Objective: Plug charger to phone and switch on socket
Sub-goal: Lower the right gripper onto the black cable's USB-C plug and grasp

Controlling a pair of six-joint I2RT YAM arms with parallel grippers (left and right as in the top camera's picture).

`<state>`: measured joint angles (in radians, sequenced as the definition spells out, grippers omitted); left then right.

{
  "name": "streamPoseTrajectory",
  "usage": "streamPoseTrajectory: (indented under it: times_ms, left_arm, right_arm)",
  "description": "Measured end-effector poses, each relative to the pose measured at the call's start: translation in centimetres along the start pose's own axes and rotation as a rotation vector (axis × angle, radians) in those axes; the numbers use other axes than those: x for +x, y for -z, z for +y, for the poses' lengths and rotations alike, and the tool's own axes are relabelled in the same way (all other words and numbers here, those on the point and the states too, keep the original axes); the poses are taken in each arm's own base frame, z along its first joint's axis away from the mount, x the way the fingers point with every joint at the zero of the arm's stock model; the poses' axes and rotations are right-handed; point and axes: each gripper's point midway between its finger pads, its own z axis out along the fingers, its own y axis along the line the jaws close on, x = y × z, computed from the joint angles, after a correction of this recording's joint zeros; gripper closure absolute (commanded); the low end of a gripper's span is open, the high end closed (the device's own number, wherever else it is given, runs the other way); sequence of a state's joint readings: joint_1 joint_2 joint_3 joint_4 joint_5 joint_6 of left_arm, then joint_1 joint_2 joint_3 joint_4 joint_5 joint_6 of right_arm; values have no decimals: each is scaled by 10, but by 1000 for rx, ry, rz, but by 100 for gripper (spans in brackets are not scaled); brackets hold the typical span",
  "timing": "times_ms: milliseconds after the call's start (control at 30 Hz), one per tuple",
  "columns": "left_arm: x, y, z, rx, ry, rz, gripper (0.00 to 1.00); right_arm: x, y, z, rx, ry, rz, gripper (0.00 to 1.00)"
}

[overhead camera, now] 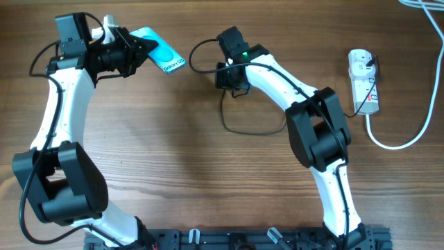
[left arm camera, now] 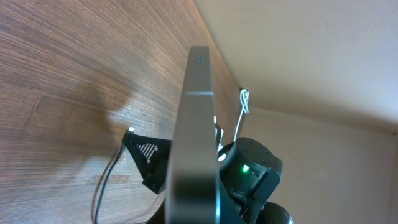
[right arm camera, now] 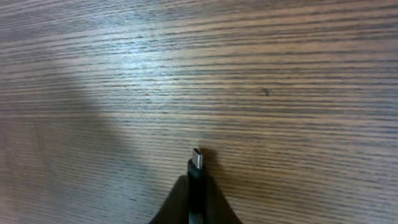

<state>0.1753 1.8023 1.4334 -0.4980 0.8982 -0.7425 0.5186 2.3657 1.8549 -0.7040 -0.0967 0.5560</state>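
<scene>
My left gripper is shut on the phone, a teal-screened smartphone held above the table at the back left, its free end pointing right. In the left wrist view the phone shows edge-on, running up the frame. My right gripper is shut on the charger connector, whose metal tip sticks out past the fingertips over bare wood. The thin black charger cable loops on the table below it. The white socket lies at the back right, apart from both grippers.
The socket's thick white cord curves off the right edge. The table top is brown wood. The right arm's gripper also shows in the left wrist view, behind the phone's lower half. A wall rises behind the table's far edge.
</scene>
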Motion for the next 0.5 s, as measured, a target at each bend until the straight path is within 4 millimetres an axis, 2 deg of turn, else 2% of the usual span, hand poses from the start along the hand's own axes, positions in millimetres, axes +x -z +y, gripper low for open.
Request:
streamPoseTrajectory:
  times_ms: [167, 367, 500]
  left_arm:
    - [2, 0, 2, -8, 16, 8, 96]
    - [2, 0, 2, -8, 17, 8, 96]
    - [2, 0, 2, -8, 17, 8, 96]
  right_arm:
    - [1, 1, -2, 20, 24, -2, 96]
    - [16, 15, -25, 172, 154, 36, 96]
    - [21, 16, -28, 213, 196, 27, 96]
